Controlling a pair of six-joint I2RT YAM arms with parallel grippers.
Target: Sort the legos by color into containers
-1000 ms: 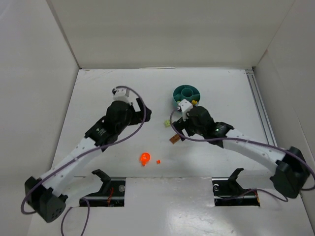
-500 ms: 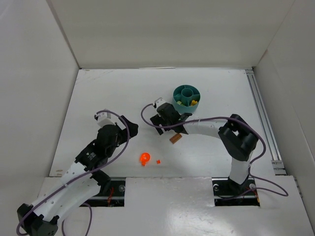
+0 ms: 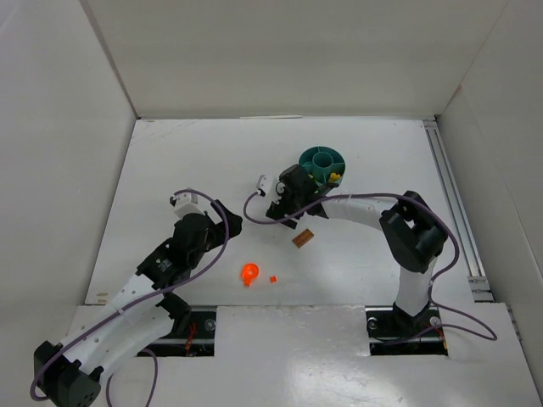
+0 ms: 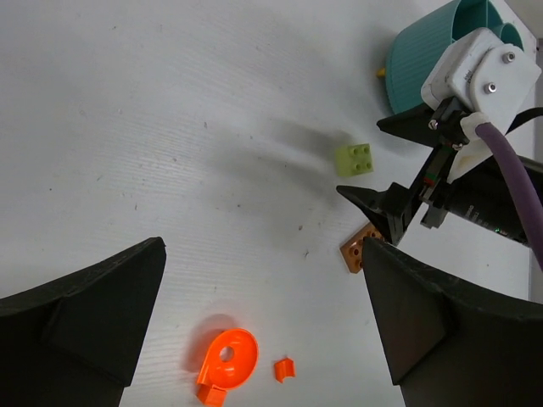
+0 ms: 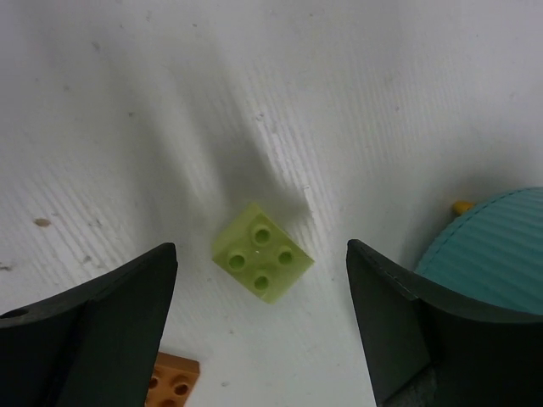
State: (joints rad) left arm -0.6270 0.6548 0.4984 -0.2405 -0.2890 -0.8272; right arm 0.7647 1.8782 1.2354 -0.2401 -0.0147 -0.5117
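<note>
Since half a second ago your right wrist has edged a little nearer the teal tub [image 3: 307,158], and the left arm has barely shifted.

Around your right gripper [image 5: 261,250]: the tub wall stands just outside the finger on the right of the right wrist view, with a small yellow bit [image 5: 462,206] at its foot. The brown brick [image 5: 174,381] lies by the other finger, back toward the wrist. Neither sits inside the gap.

That gripper is spread wide and grips nothing. The yellow-green brick [image 5: 261,263] lies flat on the table [image 5: 356,93], studs up, between the two fingers and apart from both. Whether the fingertips touch the table, you cannot tell.

Your left gripper [image 4: 263,246] is also spread wide and empty, held above the table. The round orange piece [image 4: 227,360] and a small orange bit [image 4: 284,369] lie just beside each other on the table, well clear of its fingers. Further ahead of it you see the right gripper straddling the yellow-green brick.

Ahead of the right fingers the table is bare; the tub closes off one side. From above, yellow pieces [image 3: 333,177] sit in one wedge of the tub.
</note>
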